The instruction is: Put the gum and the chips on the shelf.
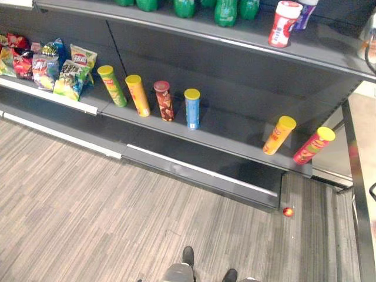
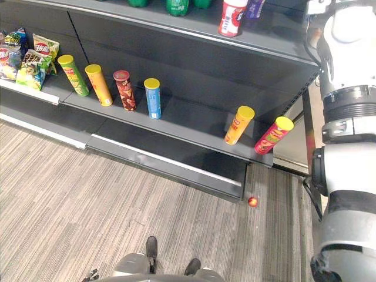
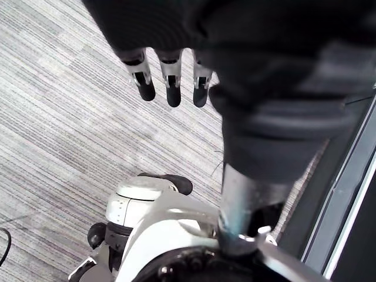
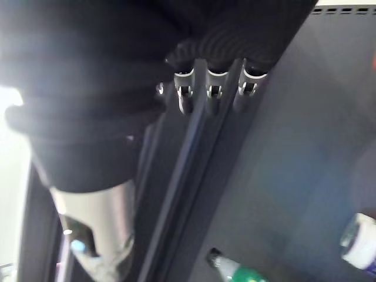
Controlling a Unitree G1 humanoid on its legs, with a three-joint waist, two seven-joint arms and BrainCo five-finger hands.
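Right hand (image 4: 212,88) is raised beside the right end of the shelf (image 1: 235,126). Its fingers hang straight and loose in front of a dark shelf panel, and they hold and touch nothing. Left hand (image 3: 170,82) hangs low over the striped floor (image 1: 88,200), also with relaxed fingers and nothing in it.

On the middle board stand the chip cans, all upright with the long axis vertical. The orange chip can (image 1: 278,136) and the red chip can (image 1: 313,145) are near the right end, well apart from the blue can (image 1: 192,108) and the others to its left. On the top board, near the right end, stands a red and white tub (image 1: 284,23), which I judge to be the gum; it is upright too. It lies to the left of the raised right arm, so the right hand is the nearer one to it and to the two right cans.

Gum and chips seem to be on the shelf already. A small red ball (image 1: 288,211) lies on the floor below the shelf's right end.
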